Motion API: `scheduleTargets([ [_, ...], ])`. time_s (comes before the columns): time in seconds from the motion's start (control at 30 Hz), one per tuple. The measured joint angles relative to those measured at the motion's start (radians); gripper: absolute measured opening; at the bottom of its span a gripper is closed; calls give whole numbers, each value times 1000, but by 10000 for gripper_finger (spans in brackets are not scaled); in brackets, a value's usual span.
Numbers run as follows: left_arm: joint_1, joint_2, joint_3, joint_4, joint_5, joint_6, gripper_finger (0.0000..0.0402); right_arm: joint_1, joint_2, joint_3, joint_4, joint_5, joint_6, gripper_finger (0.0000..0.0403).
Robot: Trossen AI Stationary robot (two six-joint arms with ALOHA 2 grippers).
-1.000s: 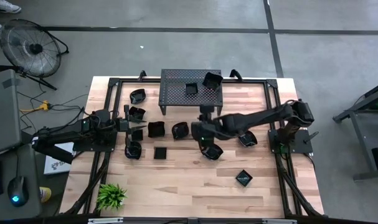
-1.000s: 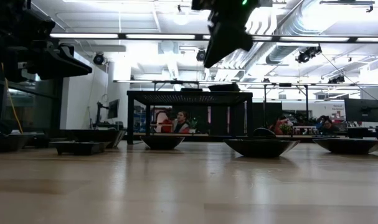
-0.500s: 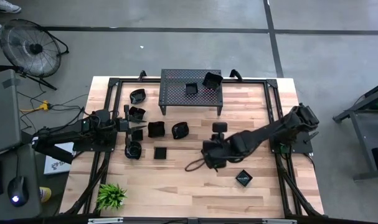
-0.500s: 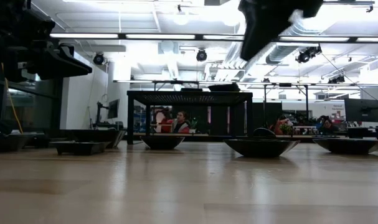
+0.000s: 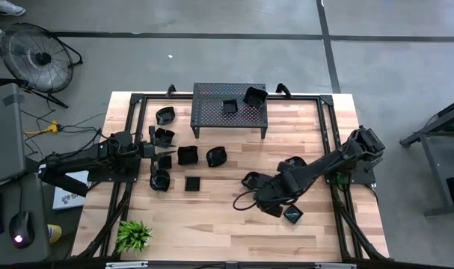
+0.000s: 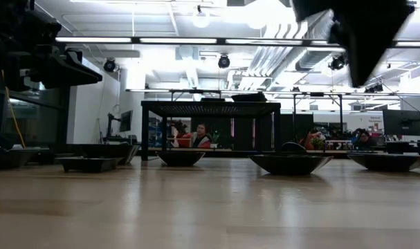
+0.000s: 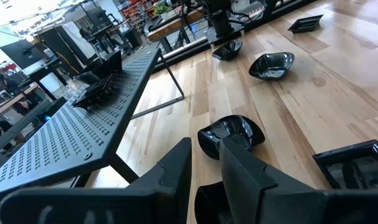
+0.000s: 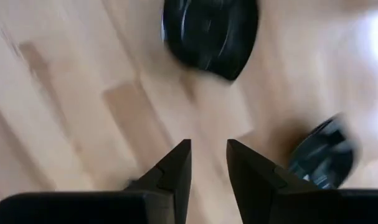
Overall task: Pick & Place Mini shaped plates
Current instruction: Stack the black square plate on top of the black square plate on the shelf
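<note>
The small glossy black shaped plates (image 5: 188,155) lie scattered on the pale wooden table (image 5: 212,224); most are grouped left of centre, one square plate (image 5: 292,214) sits alone nearer the right front, and two rest on the black perforated metal stand (image 5: 212,101) at the rear. The right gripper (image 8: 207,168) hangs above bare wood beside that lone square plate, fingers parted by a narrow gap, holding nothing. The left gripper (image 7: 204,165) is at the left side among the grouped plates, fingers slightly apart and empty.
</note>
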Motion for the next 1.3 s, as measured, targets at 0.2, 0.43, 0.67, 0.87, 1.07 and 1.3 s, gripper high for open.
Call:
scheduleTargets([
  [0.2,0,0,0,0,0,0,80,10,1,-83,101,-184,159,97],
  [0.43,0,0,0,0,0,0,80,35,1,-173,237,-296,322,97],
  [0.67,0,0,0,0,0,0,80,62,1,-245,349,-387,436,97],
  [0.87,0,0,0,0,0,0,80,91,1,-283,381,-399,462,97],
  [1.07,0,0,0,0,0,0,80,116,1,-342,488,-403,464,97],
  [1.3,0,0,0,0,0,0,80,130,1,-400,527,-400,480,97],
])
